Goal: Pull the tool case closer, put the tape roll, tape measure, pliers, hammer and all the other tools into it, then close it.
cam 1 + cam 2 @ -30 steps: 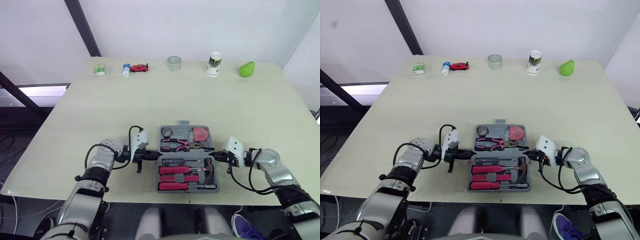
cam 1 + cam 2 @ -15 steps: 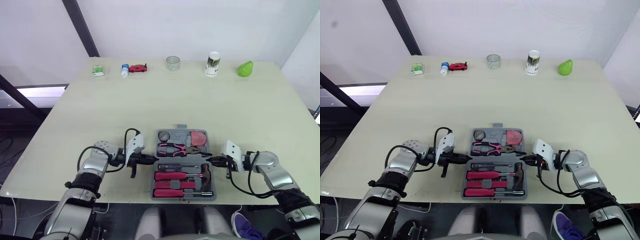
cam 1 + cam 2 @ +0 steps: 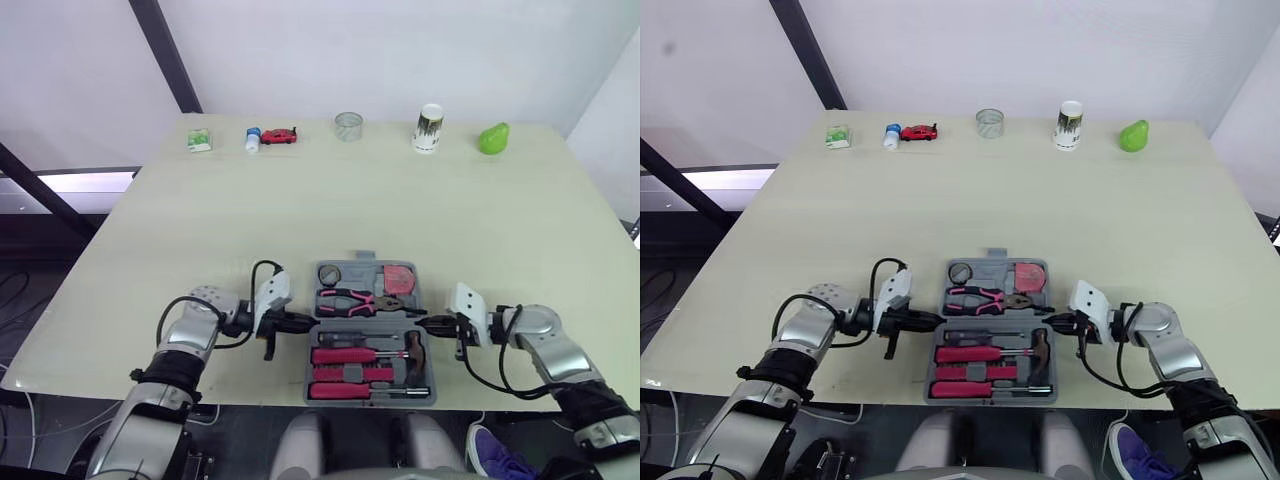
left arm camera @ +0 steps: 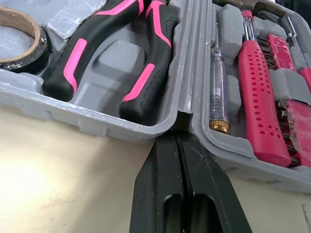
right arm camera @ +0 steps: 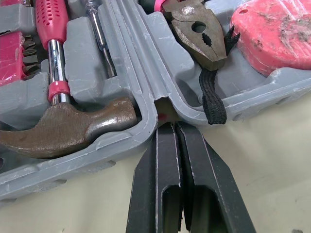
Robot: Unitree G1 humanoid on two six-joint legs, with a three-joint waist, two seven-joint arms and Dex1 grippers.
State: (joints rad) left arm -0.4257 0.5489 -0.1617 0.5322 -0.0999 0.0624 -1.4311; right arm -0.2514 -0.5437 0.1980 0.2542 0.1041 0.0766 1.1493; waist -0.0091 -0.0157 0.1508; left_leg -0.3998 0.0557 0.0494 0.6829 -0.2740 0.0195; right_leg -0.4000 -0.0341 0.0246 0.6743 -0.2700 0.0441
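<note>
**Slip or skew at the hinge, with the table edge close**

The left gripper (image 4: 176, 138) has its 2 fingers pressed together, tips pushed into the hinge notch on the left side of the tool case (image 3: 372, 268). The right gripper (image 5: 167, 127) is closed the same way at the opposite notch. Neither clamps anything, so uneven pressure could let a tip pop out and swing the case askew.

The case lies open and flat, its near half close to the near edge of the table (image 3: 200, 230). More pulling risks tipping it off.

The pliers (image 3: 352, 298), tape roll (image 3: 330, 273), tape measure (image 3: 400, 277) and hammer (image 3: 415, 345) sit in their recesses. The pliers' black strap (image 5: 211, 104) drapes over the rim and may jam the closing.
</note>
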